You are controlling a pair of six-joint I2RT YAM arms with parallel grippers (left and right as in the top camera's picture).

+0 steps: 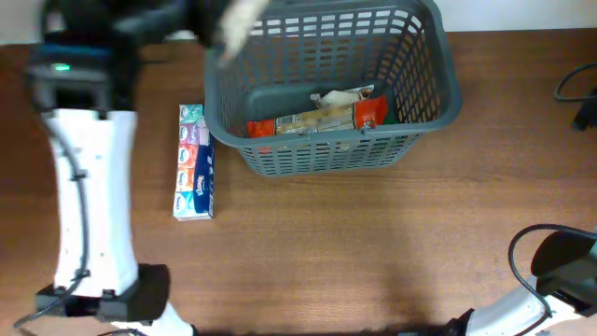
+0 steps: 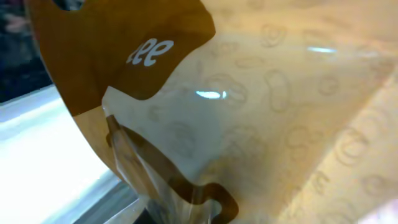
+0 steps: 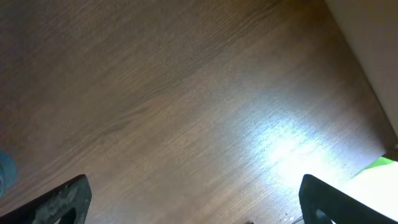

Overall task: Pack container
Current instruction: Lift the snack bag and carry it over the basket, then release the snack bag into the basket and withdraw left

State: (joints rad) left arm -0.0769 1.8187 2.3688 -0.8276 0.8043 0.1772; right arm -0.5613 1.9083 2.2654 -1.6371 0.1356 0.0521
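At the desk's (image 1: 373,261) left edge the left arm (image 1: 89,187) stretched toward the far left corner, blurred at its end in the overhead view. The left gripper (image 1: 210,23) was clamped on a tan and brown snack bag (image 1: 240,23), which hung over the far left corner of the container's rim. Only the left wrist view showed the bag's glossy film, white lettering and faint loop pattern. The bag filled that view and hid the fingers.

Just right of the arm, a stack of tissue packs (image 1: 194,163) lay on the desk just beside the container's left wall. The container (image 1: 326,154) sat at the far edge, around the middle. A red, orange and beige packet (image 1: 317,117) lay inside along its near wall.

A dark cable (image 1: 576,89) crossed the right edge. The right arm (image 1: 550,280) sat at the near right corner. Only its wrist view showed the right gripper (image 3: 196,202), which was spread wide over bare wood and held nothing.
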